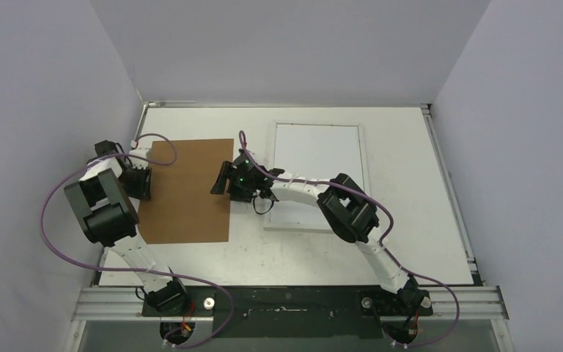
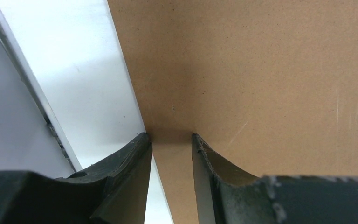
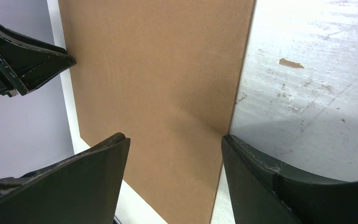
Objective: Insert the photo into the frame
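Observation:
The photo does not show in any view. The white frame (image 1: 315,125) lies flat at the right middle of the table, showing a plain white rectangle inside its border. A brown backing board (image 1: 187,194) lies flat to its left. My left gripper (image 1: 141,183) points down at the board's left edge (image 2: 140,107). Its fingers stand a narrow gap apart astride that edge (image 2: 170,137), with the tips at the surface. My right gripper (image 1: 223,180) hangs wide open over the board's right edge (image 3: 175,140), with nothing between its fingers. The right wrist view also catches the left fingers (image 3: 23,65) across the board (image 3: 158,70).
The white table (image 2: 74,70) has a metal rail along its left side (image 2: 32,88). The scuffed tabletop (image 3: 307,93) lies between the board and the frame. Pale walls close in on the left, back and right. The right arm's forearm (image 1: 300,192) crosses the frame's lower left part.

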`<action>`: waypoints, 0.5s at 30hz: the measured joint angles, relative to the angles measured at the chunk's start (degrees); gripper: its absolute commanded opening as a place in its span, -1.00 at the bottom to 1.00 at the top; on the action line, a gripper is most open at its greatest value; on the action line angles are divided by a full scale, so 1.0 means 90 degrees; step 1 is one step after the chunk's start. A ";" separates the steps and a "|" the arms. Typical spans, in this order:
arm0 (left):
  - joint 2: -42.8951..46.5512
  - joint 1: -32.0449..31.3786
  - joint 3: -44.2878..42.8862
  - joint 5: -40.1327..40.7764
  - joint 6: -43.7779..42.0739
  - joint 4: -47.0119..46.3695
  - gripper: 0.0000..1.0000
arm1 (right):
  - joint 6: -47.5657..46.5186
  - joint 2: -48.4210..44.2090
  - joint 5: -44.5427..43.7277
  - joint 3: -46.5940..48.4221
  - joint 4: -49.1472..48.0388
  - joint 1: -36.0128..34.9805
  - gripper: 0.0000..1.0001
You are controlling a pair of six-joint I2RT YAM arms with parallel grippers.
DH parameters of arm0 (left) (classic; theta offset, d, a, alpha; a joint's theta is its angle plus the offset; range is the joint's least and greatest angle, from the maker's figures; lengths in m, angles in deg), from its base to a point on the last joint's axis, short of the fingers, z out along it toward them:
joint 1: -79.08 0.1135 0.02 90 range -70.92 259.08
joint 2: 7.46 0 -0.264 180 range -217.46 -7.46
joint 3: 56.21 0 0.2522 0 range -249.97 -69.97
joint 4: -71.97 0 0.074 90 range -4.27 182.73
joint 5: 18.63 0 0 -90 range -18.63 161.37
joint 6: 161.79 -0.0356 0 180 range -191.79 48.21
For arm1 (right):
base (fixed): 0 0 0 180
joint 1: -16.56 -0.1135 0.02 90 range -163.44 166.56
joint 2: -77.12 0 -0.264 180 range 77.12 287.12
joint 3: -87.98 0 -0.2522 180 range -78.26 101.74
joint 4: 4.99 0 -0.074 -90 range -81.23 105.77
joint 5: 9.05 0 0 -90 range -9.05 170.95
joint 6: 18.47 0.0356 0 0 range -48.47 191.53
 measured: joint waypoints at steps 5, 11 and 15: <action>0.0000 0.0000 0.0000 0.0022 -0.0117 -0.0121 -0.33 | 0.0007 0.0044 0.0005 0.0163 0.0070 -0.0027 0.42; 0.0005 -0.0080 0.0002 -0.0126 -0.0211 -0.0175 -0.33 | 0.0165 0.0044 0.0270 0.0262 -0.0386 -0.0175 0.41; 0.0015 -0.0352 0.0002 -0.0243 -0.0238 -0.0121 -0.32 | 0.0194 -0.0073 0.0539 0.0488 -0.1088 -0.0500 0.39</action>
